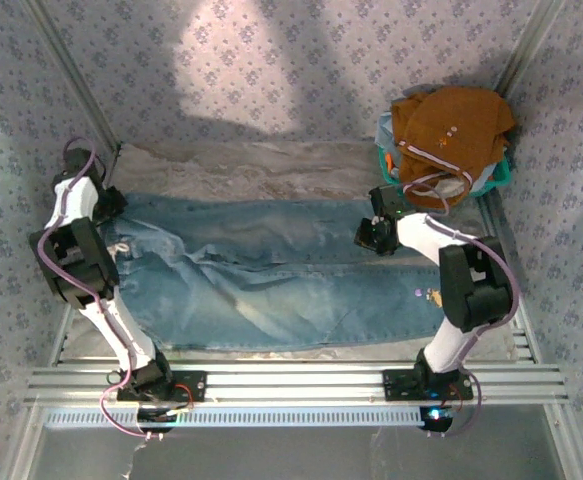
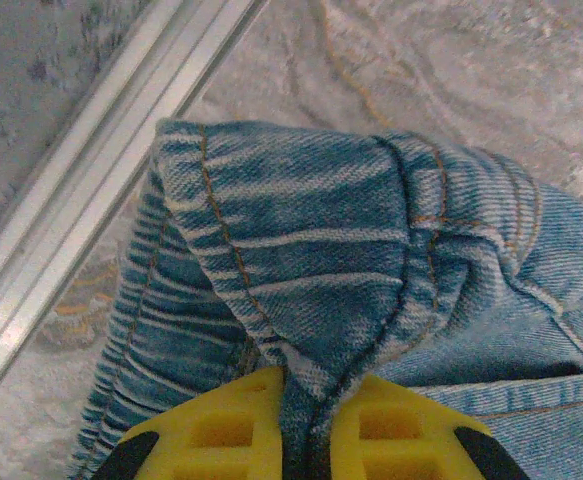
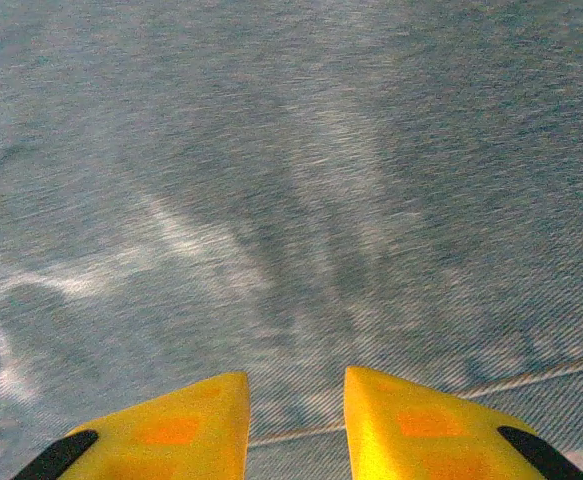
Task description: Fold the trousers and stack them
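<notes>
Across the table (image 1: 271, 165) the trousers (image 1: 271, 280) lie spread out, waist at the left. The left hand (image 2: 306, 405) pinches a bunched waistband fold, its fingertips buried in cloth. The right hand (image 3: 296, 400) hangs narrowly parted over blurred denim; I can't tell whether it touches.

The left arm (image 1: 121, 330) is rising from its base at the near edge, elbow bending outward and forearm reaching away along the far left side. The left hand (image 2: 306, 405) is pinching a fold of the trousers (image 2: 301, 250), with its yellow fingers (image 2: 221, 425) pressing tight against the cloth. The right arm (image 1: 451, 340) is folding sharply at the elbow, forearm angling inward. The right hand (image 3: 296, 400) is pointing down, its fingers (image 3: 411, 420) standing slightly apart with a gap showing between them.
</notes>
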Tool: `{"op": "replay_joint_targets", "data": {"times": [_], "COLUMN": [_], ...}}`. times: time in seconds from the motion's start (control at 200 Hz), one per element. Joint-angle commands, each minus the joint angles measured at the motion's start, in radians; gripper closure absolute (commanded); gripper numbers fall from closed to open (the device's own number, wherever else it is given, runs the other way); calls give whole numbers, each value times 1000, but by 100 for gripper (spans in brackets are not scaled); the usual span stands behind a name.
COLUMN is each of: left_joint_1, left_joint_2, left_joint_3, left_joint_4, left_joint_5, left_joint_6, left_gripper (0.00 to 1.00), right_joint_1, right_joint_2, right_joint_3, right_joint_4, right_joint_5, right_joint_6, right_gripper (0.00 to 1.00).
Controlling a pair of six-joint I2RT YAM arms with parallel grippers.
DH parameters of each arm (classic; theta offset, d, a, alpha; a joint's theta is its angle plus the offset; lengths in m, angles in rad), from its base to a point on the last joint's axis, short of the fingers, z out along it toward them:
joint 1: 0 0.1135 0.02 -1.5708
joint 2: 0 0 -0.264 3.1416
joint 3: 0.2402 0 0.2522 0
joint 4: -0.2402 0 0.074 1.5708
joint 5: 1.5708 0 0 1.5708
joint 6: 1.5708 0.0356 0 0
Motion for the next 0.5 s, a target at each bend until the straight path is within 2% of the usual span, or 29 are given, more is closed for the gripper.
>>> {"op": "replay_joint_targets", "data": {"times": [0.0,0.13,0.22,0.245,0.285,0.315,0.4,0.445,0.495], "left_joint_1": [-40,-106,-109,-105,-96,-89,-67,-60,-55], "left_joint_2": [48,120,182,200,225,235,225,192,135], "left_joint_3": [77,131,183,202,226,240,245,228,209], "left_joint_4": [-11,21,8,-5,-28,-44,-74,-80,-102], "left_joint_5": [-80,-174,-211,-222,-219,-210,-181,-160,-162], "left_joint_6": [73,147,148,142,130,118,62,27,-16], "left_gripper": [91,87,81,74,52,41,24,7,4], "right_joint_1": [-51,-95,-111,-115,-117,-121,-116,-118,-114], "right_joint_2": [36,54,71,71,67,62,39,18,-6], "right_joint_3": [-11,-27,-37,-40,-41,-43,-35,-40,-41], "right_joint_4": [-1,3,2,9,7,0,-38,-42,-48], "right_joint_5": [23,35,37,30,31,39,89,85,94], "right_joint_6": [5,14,21,20,26,31,22,28,30], "right_gripper": [69,70,70,71,71,71,71,71,71]}}
